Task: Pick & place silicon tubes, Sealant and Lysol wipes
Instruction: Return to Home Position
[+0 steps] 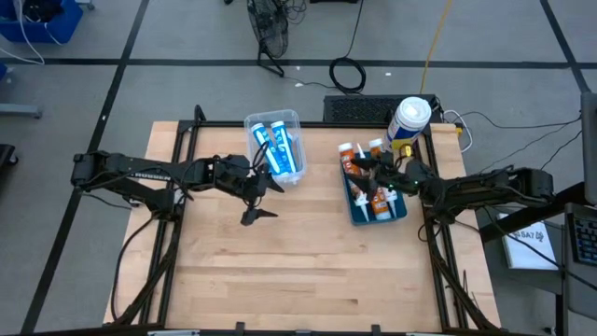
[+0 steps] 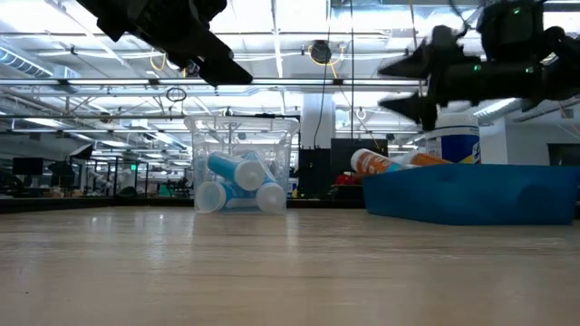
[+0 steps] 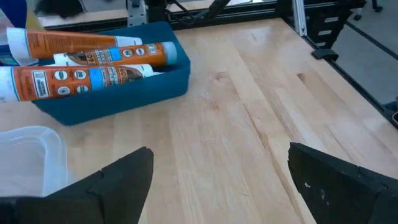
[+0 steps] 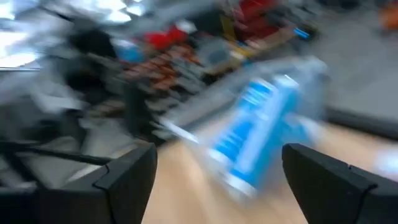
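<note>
The wooden table [image 1: 280, 271] stands in a wide workshop hall, with cables on the floor behind it.

My right gripper [image 1: 378, 177] hangs just over the blue bin [image 1: 359, 217], fingers apart and nothing between them. I think the risk sits here. The orange tubes [image 1: 371, 198] lie piled, some ends sticking over the rim, so if I pull back low a finger could snag a nozzle and drag a tube out or shove the bin. The wipes [image 1: 410, 119] stand upright at the far right corner, just behind the blue bin, in no container and close to my right arm. A careless swing of that arm could tip the canister off the table's edge.

My left gripper [image 1: 264, 201] hovers near the middle of the table, just beside the clear bin [image 1: 280, 114], fingers wide apart and empty. A sideways sweep from there could nudge that light bin.

The clear bin holds the blue tubes [image 1: 278, 149], lying together. The blue bin holds several orange tubes.
</note>
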Controlling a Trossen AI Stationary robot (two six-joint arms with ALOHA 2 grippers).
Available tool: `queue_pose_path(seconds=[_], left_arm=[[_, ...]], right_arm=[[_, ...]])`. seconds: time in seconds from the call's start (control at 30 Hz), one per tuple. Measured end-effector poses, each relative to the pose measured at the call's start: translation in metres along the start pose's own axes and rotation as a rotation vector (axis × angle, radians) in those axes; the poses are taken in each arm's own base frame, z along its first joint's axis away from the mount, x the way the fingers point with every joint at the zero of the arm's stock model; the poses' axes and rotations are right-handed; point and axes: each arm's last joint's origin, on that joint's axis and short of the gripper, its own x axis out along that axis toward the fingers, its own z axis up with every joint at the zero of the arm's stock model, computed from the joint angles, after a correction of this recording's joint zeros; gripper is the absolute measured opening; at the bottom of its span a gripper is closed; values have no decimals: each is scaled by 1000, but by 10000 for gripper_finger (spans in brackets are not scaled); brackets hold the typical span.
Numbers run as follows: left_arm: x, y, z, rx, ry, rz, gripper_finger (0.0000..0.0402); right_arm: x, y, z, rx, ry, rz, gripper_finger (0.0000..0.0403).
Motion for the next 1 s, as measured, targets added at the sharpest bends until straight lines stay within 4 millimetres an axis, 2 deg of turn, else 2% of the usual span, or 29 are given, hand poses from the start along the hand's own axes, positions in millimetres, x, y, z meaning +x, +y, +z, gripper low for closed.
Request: queue_pose_path(seconds=[0.1,0.23,0.3,0.4,0.57,0.67,0.83,1.0], left_arm=[[-6,-2,2,-4,-10,1,365],[-32,-12,11,32,-56,-5,361],[-48,-19,16,70,-113,-8,362],[-73,-29,11,98,-173,1,367],[-101,-37,-20,83,-224,118,363],[-112,-40,-41,36,-253,209,358],[-129,-46,-61,-10,-347,247,356],[-136,-51,-77,-22,-380,248,356]], right_arm=[[-2,9,11,-46,-76,163,317],[-7,18,25,-131,-96,242,311],[-9,20,31,-191,-35,211,308],[-16,26,44,-307,78,101,303],[-41,37,62,-445,162,-73,293],[-53,39,61,-464,118,-95,289],[-69,36,54,-470,53,-146,287],[-75,23,21,-477,42,-201,287]])
